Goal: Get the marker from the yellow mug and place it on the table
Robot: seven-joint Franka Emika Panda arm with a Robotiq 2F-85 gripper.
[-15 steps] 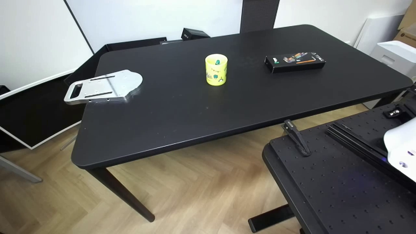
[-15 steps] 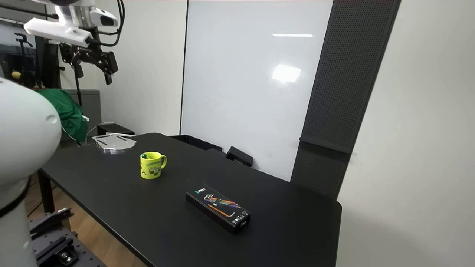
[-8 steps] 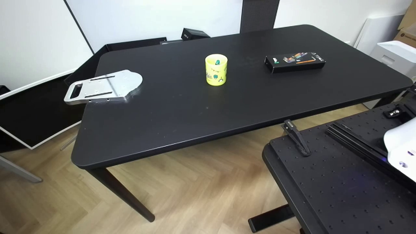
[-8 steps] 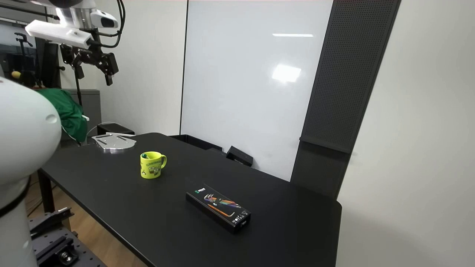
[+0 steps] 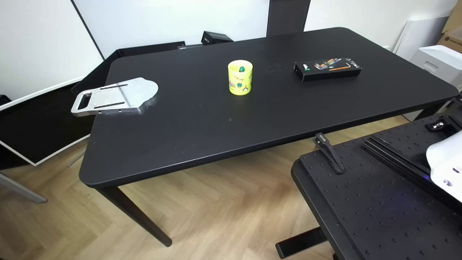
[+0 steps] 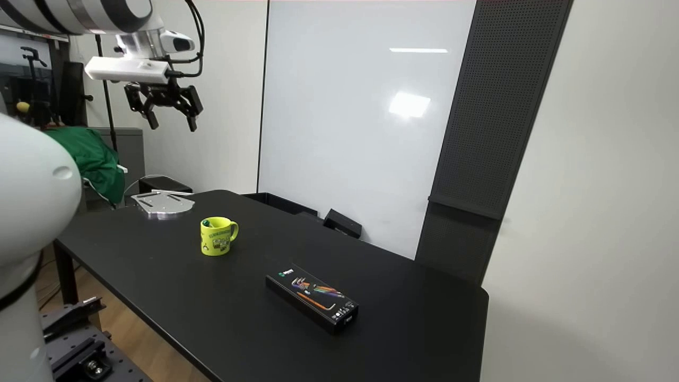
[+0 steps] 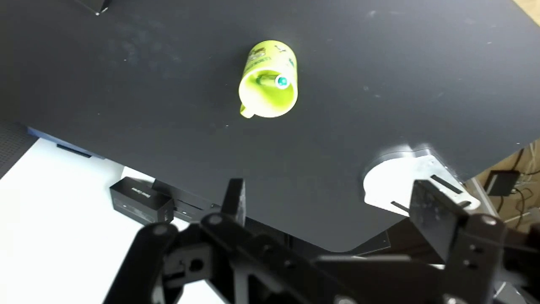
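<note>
The yellow mug (image 5: 239,83) stands upright on the black table (image 5: 180,126), also seen in an exterior view (image 6: 216,244) and the wrist view (image 7: 274,55). The marker leans inside the mug; its green end (image 5: 242,69) shows at the rim in both exterior views (image 6: 206,223). In the wrist view the marker's teal tip (image 7: 282,82) and part of its body show, and its lower part lies inside the mug. My gripper (image 6: 173,126) is open and empty, high above the table. In the wrist view its fingers (image 7: 329,190) are wide apart, with the mug beyond them.
A silver metal plate (image 5: 133,92) lies at one end of the table and overhangs its edge. A flat black box with coloured pictures (image 6: 313,297) lies on the table on the mug's other side. A whiteboard (image 6: 350,106) and a perforated panel (image 6: 498,106) stand behind the table.
In an exterior view the gripper and arm have moved right and slightly down, mostly in the last half second. The mug, marker and other objects have not moved.
</note>
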